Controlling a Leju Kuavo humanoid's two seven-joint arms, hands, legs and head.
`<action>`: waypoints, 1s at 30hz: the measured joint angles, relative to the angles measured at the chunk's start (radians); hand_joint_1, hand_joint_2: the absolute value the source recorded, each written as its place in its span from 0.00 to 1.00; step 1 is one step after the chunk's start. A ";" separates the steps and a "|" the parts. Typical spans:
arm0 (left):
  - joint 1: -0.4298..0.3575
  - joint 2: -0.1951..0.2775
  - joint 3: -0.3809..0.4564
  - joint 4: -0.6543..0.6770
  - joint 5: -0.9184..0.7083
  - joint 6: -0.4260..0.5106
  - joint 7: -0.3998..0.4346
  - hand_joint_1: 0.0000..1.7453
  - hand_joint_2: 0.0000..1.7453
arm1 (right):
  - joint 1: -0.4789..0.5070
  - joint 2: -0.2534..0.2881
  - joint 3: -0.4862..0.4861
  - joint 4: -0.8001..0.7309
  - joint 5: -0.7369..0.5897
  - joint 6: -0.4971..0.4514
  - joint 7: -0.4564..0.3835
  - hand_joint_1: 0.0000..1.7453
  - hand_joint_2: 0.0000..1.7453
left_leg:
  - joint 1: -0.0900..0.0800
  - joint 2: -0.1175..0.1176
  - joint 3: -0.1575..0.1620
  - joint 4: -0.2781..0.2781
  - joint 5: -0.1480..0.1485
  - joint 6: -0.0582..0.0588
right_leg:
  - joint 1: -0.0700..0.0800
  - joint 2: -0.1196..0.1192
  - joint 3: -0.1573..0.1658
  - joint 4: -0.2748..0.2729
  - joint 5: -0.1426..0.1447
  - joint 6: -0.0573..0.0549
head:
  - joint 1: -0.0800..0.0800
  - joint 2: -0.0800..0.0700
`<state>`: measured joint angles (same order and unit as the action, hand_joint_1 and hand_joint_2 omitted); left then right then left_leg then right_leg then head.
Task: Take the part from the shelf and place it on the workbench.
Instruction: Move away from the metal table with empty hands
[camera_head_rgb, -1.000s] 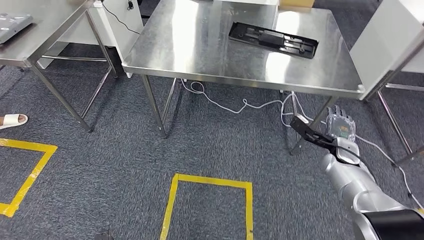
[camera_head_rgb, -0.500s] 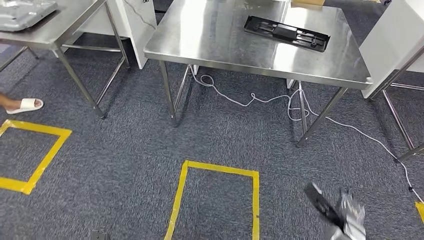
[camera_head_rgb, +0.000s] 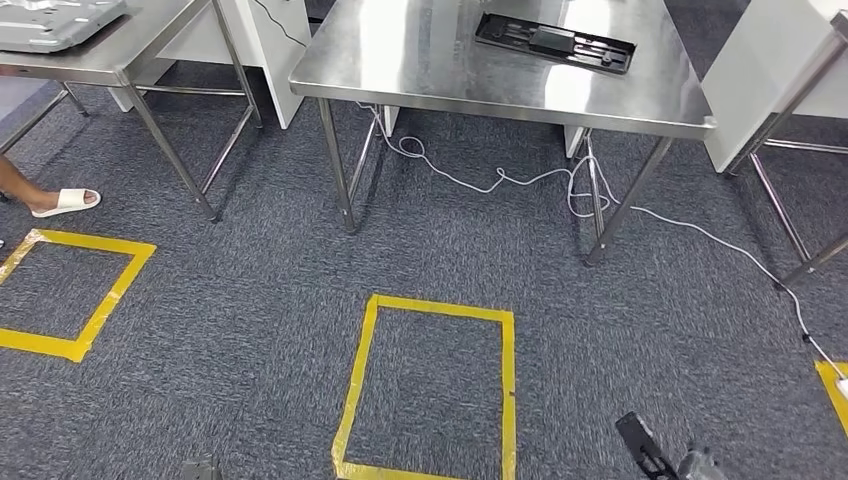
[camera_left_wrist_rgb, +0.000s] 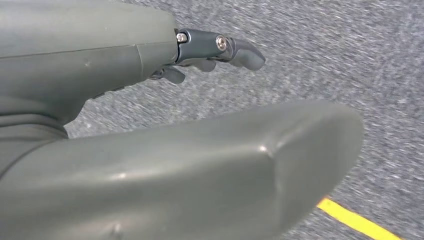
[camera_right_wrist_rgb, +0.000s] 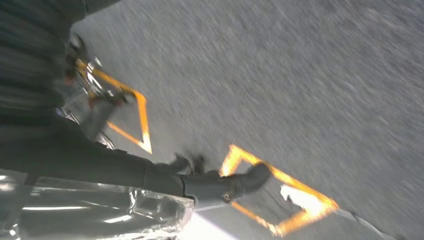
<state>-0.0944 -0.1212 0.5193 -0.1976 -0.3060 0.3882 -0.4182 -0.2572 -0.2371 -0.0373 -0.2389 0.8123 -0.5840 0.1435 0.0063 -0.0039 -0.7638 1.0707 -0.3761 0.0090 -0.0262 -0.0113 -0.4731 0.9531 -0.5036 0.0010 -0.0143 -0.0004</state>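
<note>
R wrist's camera mount sits way down low at the bottom edge of the head view, a dark strip poking up and angled to the left, over the grey carpet (camera_head_rgb: 250, 300), well short of the workbench (camera_head_rgb: 430, 60). R hand (camera_head_rgb: 700, 466) is right beside it, barely peeking in, and holds nothing. The wrist cam is blurry, showing dark fingers (camera_right_wrist_rgb: 250, 181) stretched out and shiny clear plastic wrapped round the hand.

L hand (camera_left_wrist_rgb: 150, 150) hangs over the carpet holding nothing, with its thick thumb up front and its dark fingers (camera_left_wrist_rgb: 235, 50) stretched out and apart from it.

Up ahead, the steel workbench carries a long black tray (camera_head_rgb: 555, 40) towards its far right corner, lying roughly parallel to the far edge. A white cable (camera_head_rgb: 500, 180) snakes on the carpet under the bench's front edge, between the legs, and runs off to the right.

On the floor there's a yellow tape square (camera_head_rgb: 430, 385) dead centre and a 2nd tape square (camera_head_rgb: 75, 290) off to the left. A side table (camera_head_rgb: 90, 55) at top left has a grey tray (camera_head_rgb: 55, 18) on it. A person's foot in a white slipper (camera_head_rgb: 65, 202) stands near that table's leg. A white cabinet (camera_head_rgb: 760, 80) is at top right.
</note>
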 joint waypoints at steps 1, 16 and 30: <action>0.002 0.002 0.001 0.000 -0.002 0.000 0.000 0.00 0.00 | 0.013 0.007 -0.009 0.002 -0.007 0.002 -0.001 0.00 0.25 | 0.002 0.000 -0.018 0.072 -0.066 -0.005 | 0.001 -0.002 -0.015 0.001 0.014 -0.005 | 0.000 0.000; -0.014 0.016 0.006 -0.003 -0.027 0.009 0.012 0.00 0.00 | 0.160 0.098 -0.161 0.032 -0.113 0.070 0.018 0.00 0.25 | 0.001 0.003 0.199 -0.053 -0.084 0.050 | 0.004 0.003 -0.214 0.159 0.010 0.033 | 0.005 0.000; -0.008 0.017 0.007 -0.003 -0.039 0.009 0.014 0.00 0.00 | 0.172 0.123 -0.219 0.037 -0.148 0.144 -0.036 0.00 1.00 | -0.002 0.007 0.052 -0.037 0.024 0.001 | 0.014 0.005 0.031 -0.014 -0.022 -0.009 | 0.002 0.000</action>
<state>-0.1021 -0.1040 0.5267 -0.2002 -0.3450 0.3970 -0.4047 -0.0851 -0.1145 -0.2561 -0.2019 0.6640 -0.4396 0.1074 0.0039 0.0034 -0.7121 1.0336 -0.3524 0.0105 -0.0122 -0.0067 -0.4418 0.9395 -0.5261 -0.0085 -0.0121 -0.0004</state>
